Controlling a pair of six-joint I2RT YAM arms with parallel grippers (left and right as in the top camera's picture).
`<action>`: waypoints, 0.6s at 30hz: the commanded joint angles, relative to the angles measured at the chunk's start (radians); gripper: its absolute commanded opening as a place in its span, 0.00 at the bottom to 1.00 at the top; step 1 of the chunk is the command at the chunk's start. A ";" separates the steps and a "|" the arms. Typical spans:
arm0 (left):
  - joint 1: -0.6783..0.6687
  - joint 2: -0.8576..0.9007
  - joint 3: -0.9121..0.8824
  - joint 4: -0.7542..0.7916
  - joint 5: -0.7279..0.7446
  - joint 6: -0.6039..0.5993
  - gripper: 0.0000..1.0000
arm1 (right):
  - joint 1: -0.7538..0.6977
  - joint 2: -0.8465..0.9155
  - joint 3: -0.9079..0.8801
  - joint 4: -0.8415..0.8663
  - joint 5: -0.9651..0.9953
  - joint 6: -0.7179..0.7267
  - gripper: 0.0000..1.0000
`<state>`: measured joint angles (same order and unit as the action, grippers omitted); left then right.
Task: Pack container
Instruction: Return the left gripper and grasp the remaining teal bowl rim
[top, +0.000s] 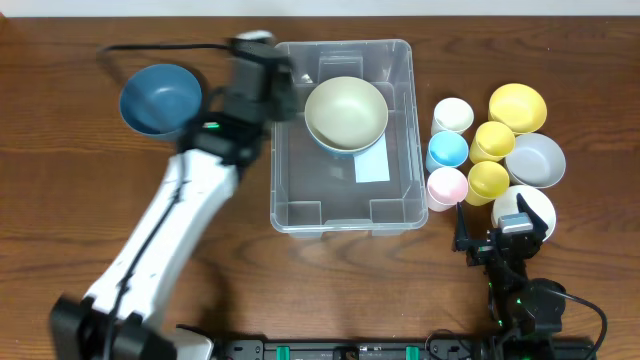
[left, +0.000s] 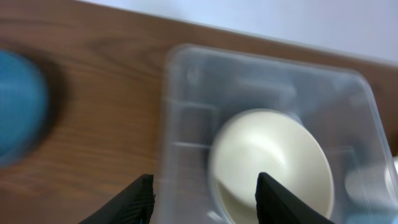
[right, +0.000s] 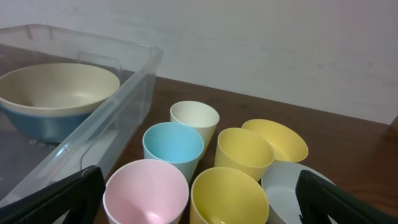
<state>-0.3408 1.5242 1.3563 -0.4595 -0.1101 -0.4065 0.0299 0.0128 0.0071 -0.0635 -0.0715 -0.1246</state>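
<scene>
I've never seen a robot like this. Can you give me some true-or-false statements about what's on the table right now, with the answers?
1. The round cream bowl lies inside the large clear plastic bin. True.
2. The dark blue bowl is in the bin too. False: it sits on the wooden table, left of the bin.
3. The pink cup stands outside the bin, on the side away from the dark blue bowl. True.
4. The right arm's fingers grip the pink cup. False: they are open and hold nothing.
5. The left arm's fingers are apart and empty, above the bin's edge. True.
</scene>
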 joint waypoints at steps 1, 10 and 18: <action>0.121 -0.047 0.029 -0.053 -0.015 -0.068 0.53 | -0.005 -0.001 -0.002 -0.004 -0.004 -0.007 0.99; 0.428 -0.008 0.028 -0.206 -0.003 -0.147 0.67 | -0.005 -0.001 -0.002 -0.004 -0.004 -0.007 0.99; 0.554 0.093 0.028 -0.215 0.117 -0.199 0.81 | -0.005 -0.001 -0.002 -0.004 -0.004 -0.007 0.99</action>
<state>0.1799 1.5810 1.3693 -0.6731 -0.0673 -0.5629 0.0299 0.0128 0.0071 -0.0635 -0.0715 -0.1246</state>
